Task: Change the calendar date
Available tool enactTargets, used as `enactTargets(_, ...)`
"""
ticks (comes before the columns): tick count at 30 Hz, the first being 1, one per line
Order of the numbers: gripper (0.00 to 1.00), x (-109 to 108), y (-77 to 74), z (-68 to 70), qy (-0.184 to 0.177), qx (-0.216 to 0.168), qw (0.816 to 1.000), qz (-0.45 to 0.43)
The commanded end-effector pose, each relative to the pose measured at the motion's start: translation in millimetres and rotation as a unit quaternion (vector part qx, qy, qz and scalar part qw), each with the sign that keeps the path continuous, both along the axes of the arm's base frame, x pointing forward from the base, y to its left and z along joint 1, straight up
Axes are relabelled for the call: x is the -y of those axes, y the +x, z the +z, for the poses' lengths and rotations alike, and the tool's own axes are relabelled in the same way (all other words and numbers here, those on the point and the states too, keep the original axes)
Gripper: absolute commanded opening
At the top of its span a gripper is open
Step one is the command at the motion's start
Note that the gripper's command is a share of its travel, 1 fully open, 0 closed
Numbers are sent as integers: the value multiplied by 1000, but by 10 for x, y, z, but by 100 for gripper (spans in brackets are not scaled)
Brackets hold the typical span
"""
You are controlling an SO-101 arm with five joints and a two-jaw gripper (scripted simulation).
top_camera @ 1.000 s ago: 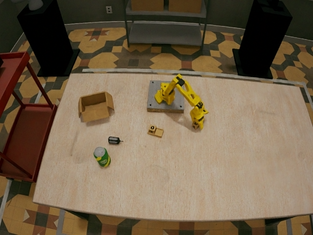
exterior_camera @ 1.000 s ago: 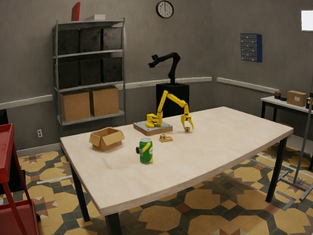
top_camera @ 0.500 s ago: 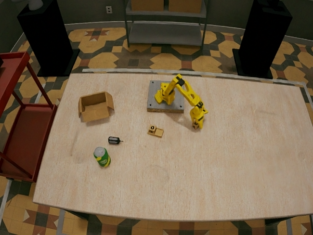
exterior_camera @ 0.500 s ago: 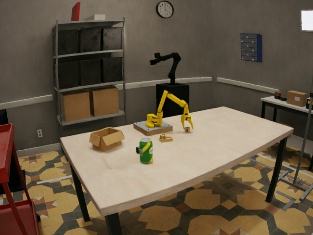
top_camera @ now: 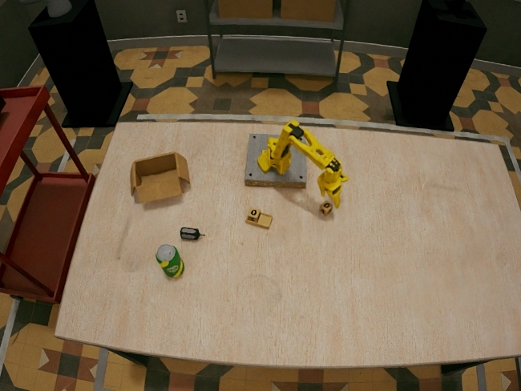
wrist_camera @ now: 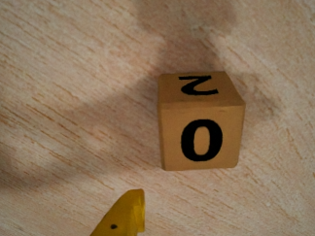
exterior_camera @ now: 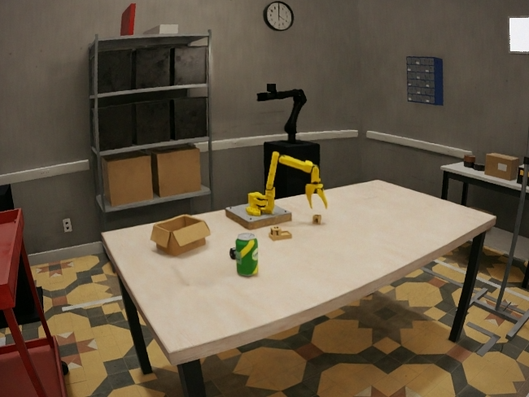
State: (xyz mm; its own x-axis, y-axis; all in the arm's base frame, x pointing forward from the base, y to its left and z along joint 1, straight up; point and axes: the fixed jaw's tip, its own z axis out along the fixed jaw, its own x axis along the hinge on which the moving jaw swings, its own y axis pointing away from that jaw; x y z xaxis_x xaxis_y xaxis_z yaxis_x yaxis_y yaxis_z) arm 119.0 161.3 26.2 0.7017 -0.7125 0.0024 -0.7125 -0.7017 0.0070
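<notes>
Exterior view, my gripper parted and holding nothing, right of the frame's centre, loose cube on the table below it, other cube in the tray further left, near the centre.

The arm has bright yellow links with black sections at its joints. Beyond the base plate, its forearm has elongated cutouts; the tapered finger bears one dark dot.
</notes>
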Motion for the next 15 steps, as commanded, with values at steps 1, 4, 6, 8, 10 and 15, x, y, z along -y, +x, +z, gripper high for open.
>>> enactTargets(1,36,-16,-6,120,7,4,1000,8)
enactTargets(4,36,-13,-8,141,7,4,1000,8)
enactTargets(6,36,-13,-8,142,7,4,1000,8)
enactTargets(8,36,-13,-8,142,7,4,1000,8)
enactTargets(10,36,-13,-8,142,7,4,1000,8)
enactTargets(15,36,-13,-8,142,7,4,1000,8)
